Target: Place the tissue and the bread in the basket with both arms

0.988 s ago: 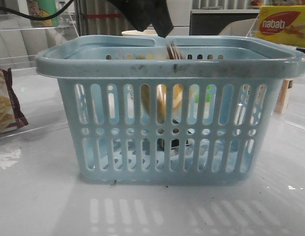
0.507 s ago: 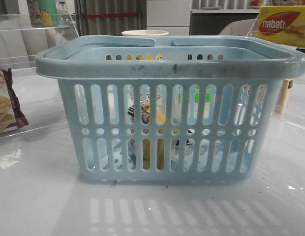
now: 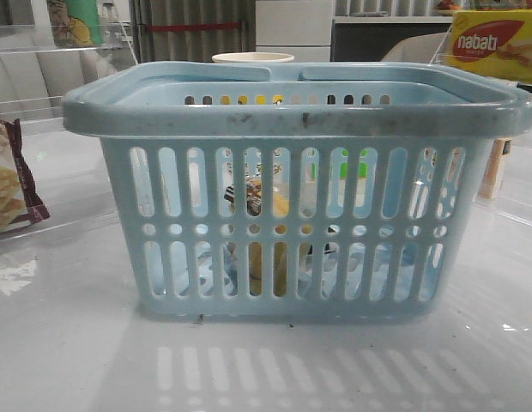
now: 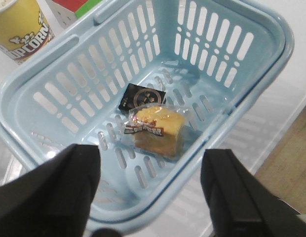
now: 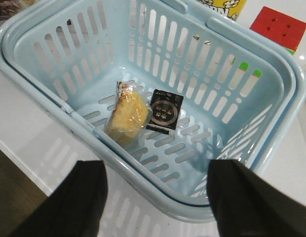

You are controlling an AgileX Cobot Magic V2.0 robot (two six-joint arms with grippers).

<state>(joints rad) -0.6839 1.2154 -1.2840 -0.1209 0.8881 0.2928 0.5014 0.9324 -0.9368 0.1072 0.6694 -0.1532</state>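
Step in hand: both items are lying inside the basket, so the placing looks done and the arms are likely at the retreat stage.
Bread: the wrapped bread is resting on the basket floor, roughly at its middle, touching the dark packet.
Tissue: the small black packet, which I take for the tissue, is lying flat on the basket floor just beside the bread.
Left gripper: it is hovering above the basket rim with its fingers spread wide apart, gripping nothing.
Right gripper: it is hanging over the opposite basket rim, fingers equally far apart and empty.
Next move: probably only lifting both arms clear of the basket; nothing is left to grasp, so the call is to avoid clipping the rim or handles.
Change: a second ago a dark arm was reaching down into the basket from above; the front view is now showing no arm, and the bread is sitting lower, settled on the floor.
Behind the basket: a popcorn cup is standing close by.
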